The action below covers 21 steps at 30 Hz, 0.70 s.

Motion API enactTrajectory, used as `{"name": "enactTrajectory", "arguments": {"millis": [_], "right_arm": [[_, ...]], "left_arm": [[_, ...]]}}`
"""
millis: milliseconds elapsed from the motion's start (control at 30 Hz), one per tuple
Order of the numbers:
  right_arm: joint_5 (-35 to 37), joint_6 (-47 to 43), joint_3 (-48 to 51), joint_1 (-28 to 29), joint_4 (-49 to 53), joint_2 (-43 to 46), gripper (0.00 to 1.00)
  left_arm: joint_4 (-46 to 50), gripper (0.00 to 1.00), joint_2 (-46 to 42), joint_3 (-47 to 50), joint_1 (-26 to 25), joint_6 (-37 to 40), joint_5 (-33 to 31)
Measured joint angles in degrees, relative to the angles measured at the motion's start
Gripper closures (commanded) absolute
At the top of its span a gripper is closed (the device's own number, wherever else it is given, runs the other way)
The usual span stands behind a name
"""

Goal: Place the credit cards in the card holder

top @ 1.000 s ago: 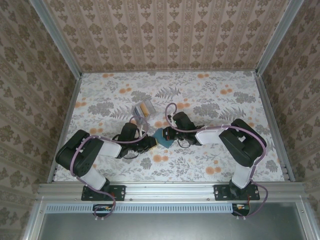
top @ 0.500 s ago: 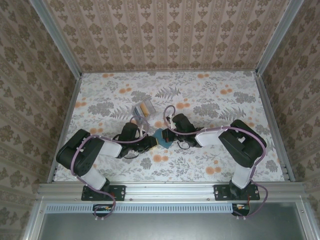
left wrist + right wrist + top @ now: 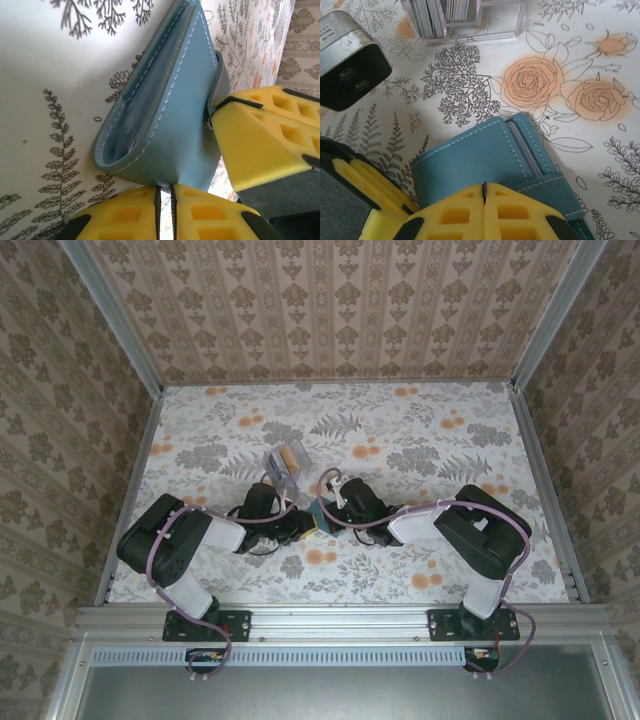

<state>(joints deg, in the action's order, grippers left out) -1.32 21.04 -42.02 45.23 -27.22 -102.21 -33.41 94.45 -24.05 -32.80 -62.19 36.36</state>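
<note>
Seeing a yellow-orange card [image 3: 291, 454] already standing in the card holder [image 3: 284, 466], mid-table. Watching the teal wallet [image 3: 170, 115], just nearer, still lying flat on the table. Noting left gripper [image 3: 165, 200] slightly open against its fold, right gripper [image 3: 484, 192] sliding in leftward, shut, seemingly nipping the flap. Probably prising it open for another card.

wallet [image 3: 470, 160]: teal leather-look, matt, stitched | card holder [image 3: 495, 30]: clr glossy plastic | jaws: yellow matt plastic
</note>
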Motion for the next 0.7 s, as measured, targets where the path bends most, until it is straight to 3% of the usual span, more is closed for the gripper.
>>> {"name": "enactTrajectory", "arguments": {"millis": [333, 533, 700], "right_arm": [[9.2, -3.2, 7.3, 3.5, -14.7, -1.5, 1.0], [13.4, -4.5, 7.2, 5.2, -18.3, -3.5, 1.0], [13.6, -4.1, 6.5, 5.3, -13.3, -0.8, 0.74]], "left_arm": [[-1.7, 0.84, 0.8, 0.0, 0.3, -1.2, 0.6], [-3.0, 0.84, 1.1, 0.5, 1.0, -1.2, 1.4], [-3.8, 0.76, -0.2, 1.3, 1.0, -0.7, 0.2]]}}
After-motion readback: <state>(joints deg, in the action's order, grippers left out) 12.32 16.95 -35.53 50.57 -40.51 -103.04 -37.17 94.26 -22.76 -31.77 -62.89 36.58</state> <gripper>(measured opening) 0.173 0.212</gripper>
